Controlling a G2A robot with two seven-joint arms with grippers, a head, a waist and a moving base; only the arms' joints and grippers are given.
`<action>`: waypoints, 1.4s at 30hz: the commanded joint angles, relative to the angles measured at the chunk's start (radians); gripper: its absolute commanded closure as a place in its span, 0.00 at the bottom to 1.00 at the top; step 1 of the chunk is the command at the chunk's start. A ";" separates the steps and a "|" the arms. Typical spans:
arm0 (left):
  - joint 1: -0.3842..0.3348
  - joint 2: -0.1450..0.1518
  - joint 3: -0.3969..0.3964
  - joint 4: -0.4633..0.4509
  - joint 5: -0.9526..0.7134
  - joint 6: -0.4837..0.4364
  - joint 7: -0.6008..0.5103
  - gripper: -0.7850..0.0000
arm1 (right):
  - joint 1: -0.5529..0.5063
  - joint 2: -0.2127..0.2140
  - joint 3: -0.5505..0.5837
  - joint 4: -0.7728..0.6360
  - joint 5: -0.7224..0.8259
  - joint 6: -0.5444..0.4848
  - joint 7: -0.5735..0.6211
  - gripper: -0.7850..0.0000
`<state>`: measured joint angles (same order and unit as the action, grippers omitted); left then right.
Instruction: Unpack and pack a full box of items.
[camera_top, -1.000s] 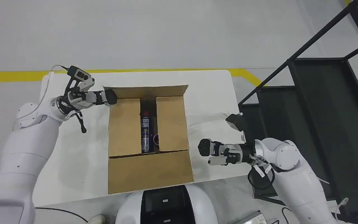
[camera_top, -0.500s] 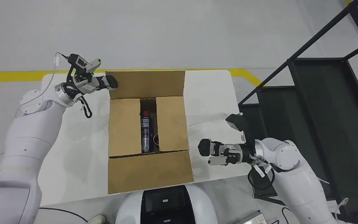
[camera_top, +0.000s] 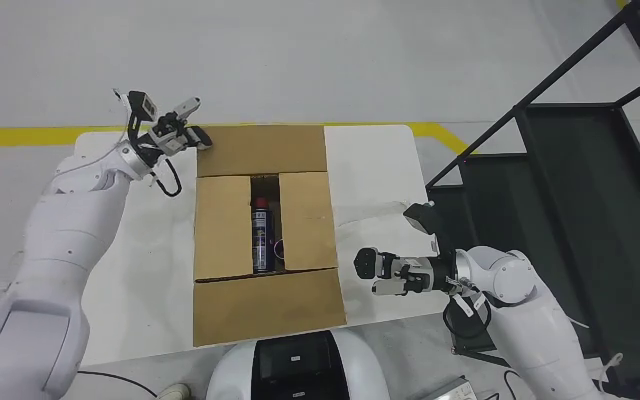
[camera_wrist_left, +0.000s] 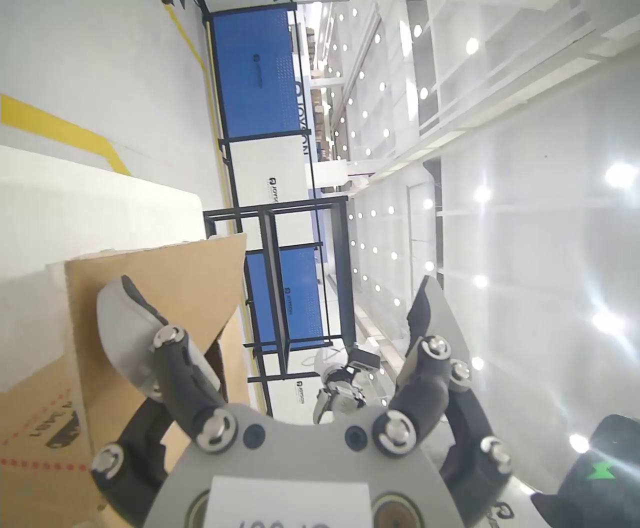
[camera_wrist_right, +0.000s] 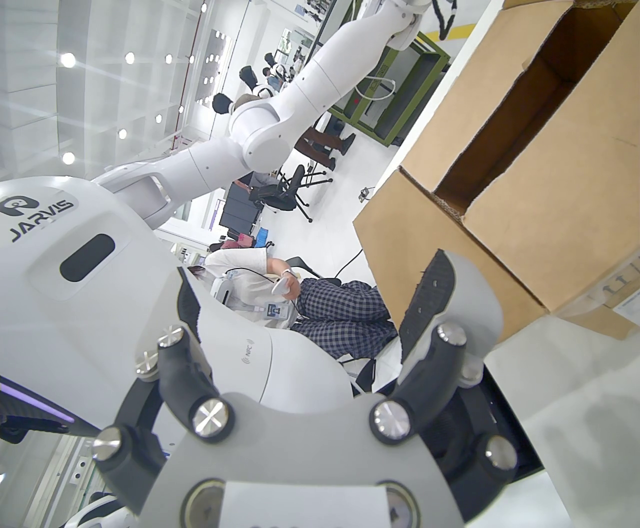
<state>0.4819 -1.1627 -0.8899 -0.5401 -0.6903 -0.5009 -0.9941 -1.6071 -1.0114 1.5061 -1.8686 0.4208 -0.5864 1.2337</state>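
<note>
Box (camera_top: 305, 220) sits mid-worktop (camera_top: 370, 170), its near flap folded outward. Right tool (camera_top: 364, 265), fingers apart, is just beside its right wall. Side flaps hide everything except a dark can (camera_top: 260, 238) and part of a thin ring in the gap. Left tool (camera_top: 196, 135), spread wide, is at the far flap's corner.

We are looking at a plain brown cardboard box (camera_top: 305, 222) on a white table (camera_top: 372, 185), holding a dark red-capped can (camera_top: 261, 245).

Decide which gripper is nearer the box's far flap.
Left. The left gripper is at the far flap's corner; the right gripper is beside the box's near right corner, apart from that flap.
</note>
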 joint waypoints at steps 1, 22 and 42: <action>-0.009 -0.008 0.015 0.016 0.047 -0.010 0.042 0.00 | 0.000 0.000 0.000 0.000 0.000 0.000 0.000 0.00; -0.053 -0.070 0.116 0.159 0.395 -0.030 0.236 0.00 | 0.000 0.000 0.000 0.000 0.000 0.000 0.000 0.00; -0.051 0.005 -0.052 0.170 0.286 -0.262 0.185 0.00 | 0.000 0.000 0.000 0.000 0.000 0.000 0.000 0.00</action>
<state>0.4227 -1.1661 -0.9306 -0.3620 -0.3956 -0.7465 -0.7889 -1.6071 -1.0114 1.5061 -1.8686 0.4208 -0.5864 1.2337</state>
